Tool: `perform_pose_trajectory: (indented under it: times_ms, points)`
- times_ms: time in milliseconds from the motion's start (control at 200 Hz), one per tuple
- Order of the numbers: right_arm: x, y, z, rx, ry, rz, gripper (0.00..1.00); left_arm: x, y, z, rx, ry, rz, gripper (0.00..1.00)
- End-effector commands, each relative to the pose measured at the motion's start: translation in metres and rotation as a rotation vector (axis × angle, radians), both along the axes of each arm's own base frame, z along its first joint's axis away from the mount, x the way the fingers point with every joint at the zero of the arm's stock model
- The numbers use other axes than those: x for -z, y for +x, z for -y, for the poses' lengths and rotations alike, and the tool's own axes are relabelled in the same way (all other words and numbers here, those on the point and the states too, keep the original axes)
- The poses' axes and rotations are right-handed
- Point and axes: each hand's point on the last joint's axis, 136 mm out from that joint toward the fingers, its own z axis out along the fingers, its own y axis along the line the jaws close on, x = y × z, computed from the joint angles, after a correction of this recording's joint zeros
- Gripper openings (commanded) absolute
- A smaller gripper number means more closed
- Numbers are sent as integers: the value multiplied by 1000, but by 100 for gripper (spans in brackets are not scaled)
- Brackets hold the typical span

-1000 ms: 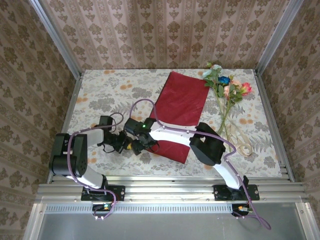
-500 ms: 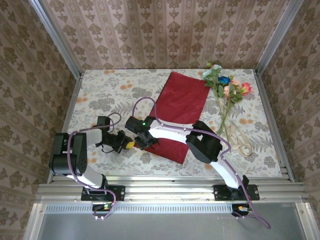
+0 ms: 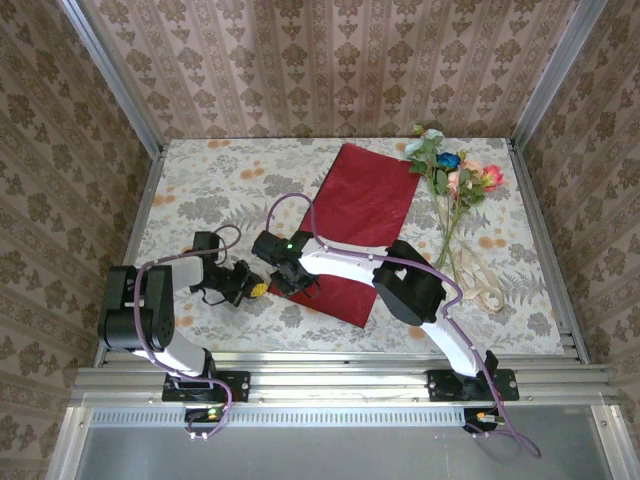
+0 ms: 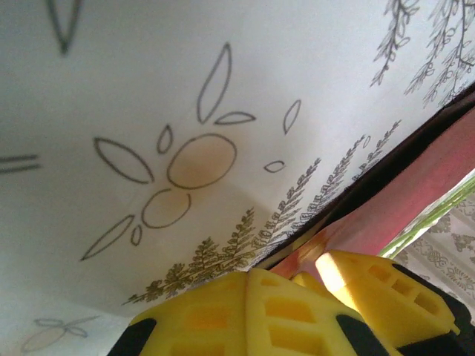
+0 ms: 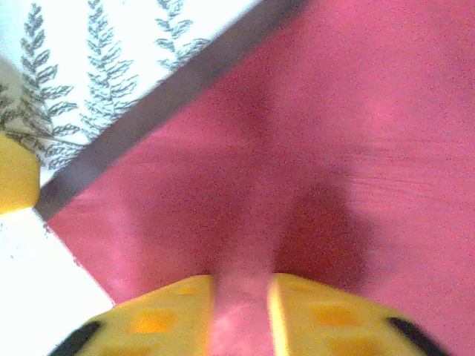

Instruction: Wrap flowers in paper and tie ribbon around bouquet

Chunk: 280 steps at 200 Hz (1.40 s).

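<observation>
My right claw (image 3: 286,282) is open at the near left corner of the paper (image 3: 365,205), whose length runs away toward the desk's far edge. My left claw (image 3: 252,288), closed and empty, sits just beside that corner. The flowers (image 3: 455,180) lie at the far right corner.

matt red paper (image 3: 365,205), smooth printed cloth tablecloth (image 3: 220,190), yellow plastic right gripper (image 5: 241,315)

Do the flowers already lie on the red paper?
No, the flowers lie on the tablecloth, to the right of the paper, not on it.
</observation>
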Motion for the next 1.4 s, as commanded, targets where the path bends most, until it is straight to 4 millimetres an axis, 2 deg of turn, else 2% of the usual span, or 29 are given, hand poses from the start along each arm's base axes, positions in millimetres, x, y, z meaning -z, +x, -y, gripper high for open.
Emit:
perform_pose_trajectory:
  times_ms: [0, 80, 170, 390, 550, 690, 890, 985, 1145, 1295, 1395]
  points:
    - [-11, -5, 3, -34, -29, 38, 46, -5, 5, -10, -16, 13, 15, 0]
    - [-6, -6, 3, -38, -61, 36, 54, -6, 7, -21, -56, 11, 17, 0]
    - [7, -6, 8, -23, -111, 22, 55, -11, 12, -32, -79, 0, 35, 0]
    - [29, -2, 14, -15, -185, 10, 37, -17, 14, -39, -89, -14, 44, 0]
    - [29, -2, 15, -7, -191, 11, 29, -18, 10, -38, -92, -27, 42, 0]
    - [13, -2, 4, -8, -109, 2, 28, -20, 9, -36, -87, -35, 47, 0]
    - [-22, -4, -16, -7, 145, -63, 21, -25, 12, -25, -72, -73, 60, 0]
    - [-42, -5, -21, -3, 288, -109, 20, -29, 17, -17, -73, -102, 76, 11]
    - [-50, -6, -14, 16, 424, -210, 19, -40, 28, 3, -52, -153, 124, 31]
    - [-54, 0, -4, 54, 521, -257, 18, -39, 33, 22, -22, -180, 135, 39]
    - [-59, 5, 3, 76, 566, -279, 18, -37, 36, 26, -29, -184, 140, 42]
